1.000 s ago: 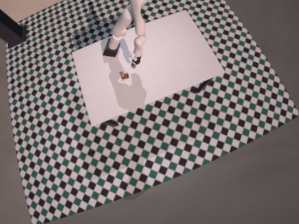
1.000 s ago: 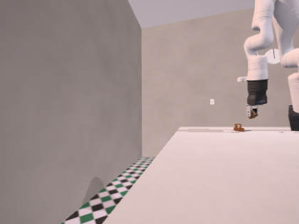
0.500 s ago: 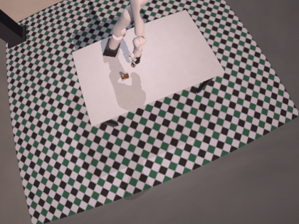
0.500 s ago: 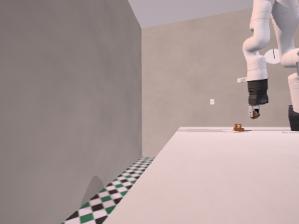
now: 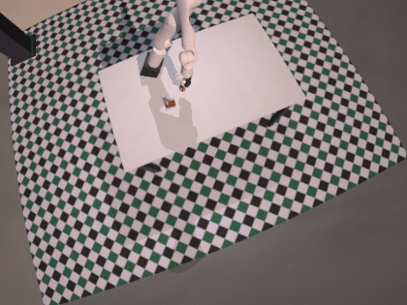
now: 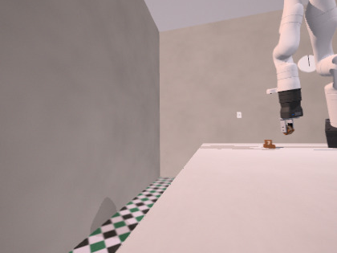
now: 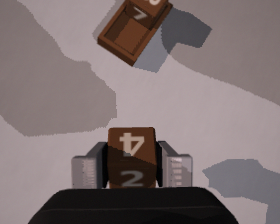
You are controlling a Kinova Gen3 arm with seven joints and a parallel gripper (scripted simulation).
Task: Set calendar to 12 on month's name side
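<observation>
The cube (image 7: 132, 159) and tray (image 7: 116, 50) looked like smooth brown wood; the tool's (image 7: 132, 162) fingers seemed ribbed grey metal, the desk (image 5: 233, 67) (image 6: 225, 200) matt.

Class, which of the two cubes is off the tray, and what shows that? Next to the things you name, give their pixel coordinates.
The cube marked 4 and 2 (image 7: 132, 150) (image 6: 288, 131): the gripper (image 7: 132, 157) (image 6: 287, 128) grips it; the other sits inside.

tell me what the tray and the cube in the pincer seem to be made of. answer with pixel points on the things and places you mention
The tray (image 5: 172, 105) (image 6: 270, 146) (image 7: 115, 50) looks like stained wood, satin: even reddish brown, though no clear grain shows, so plastic is possible. The cube (image 6: 288, 132) (image 7: 132, 157) in the pincer (image 7: 132, 157) seems the same, darker, with pale, flat-looking digits.
</observation>
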